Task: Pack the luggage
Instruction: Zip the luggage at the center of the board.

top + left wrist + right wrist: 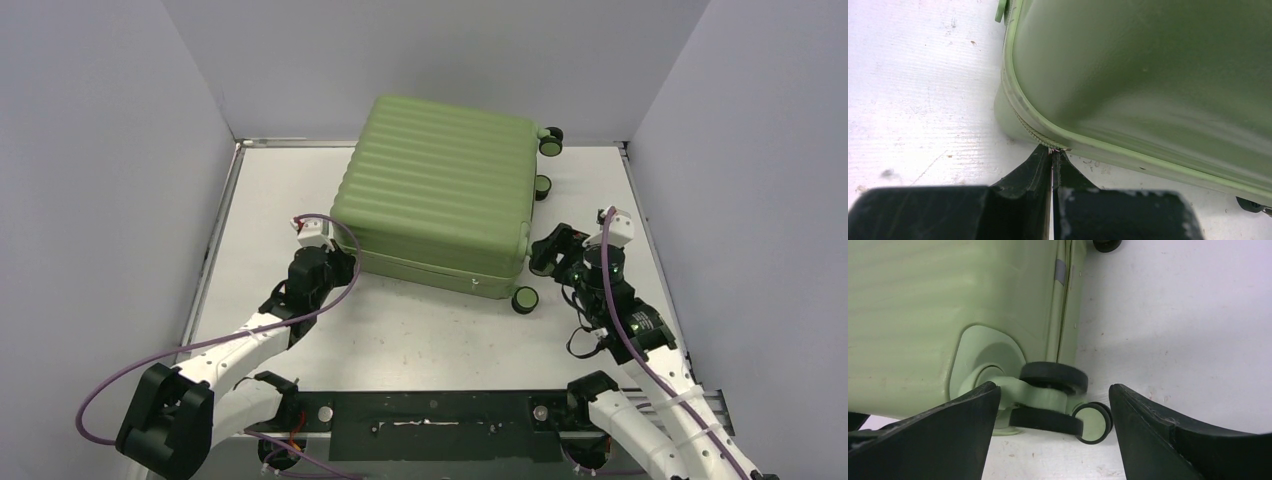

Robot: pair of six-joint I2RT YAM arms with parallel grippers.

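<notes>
Top external: luggage (435, 190) closed, lying flat on the white table (420, 330), far of centre; ribbed matte green shell, rounded corners. Left wrist: left gripper (1052, 154) fingers pressed together at the toothed zip seam (1034, 134) on the near-left corner; anything pinched is too small to tell. Right wrist: right gripper (1053, 386) spread wide, black twin wheel (1054, 376) seen between the fingers, touching neither

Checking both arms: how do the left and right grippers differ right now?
The left gripper is shut, tips at the zipper of the suitcase; the right gripper is open. The left faces a rounded corner; the right faces a wheel. Both are black and close to the suitcase.
</notes>
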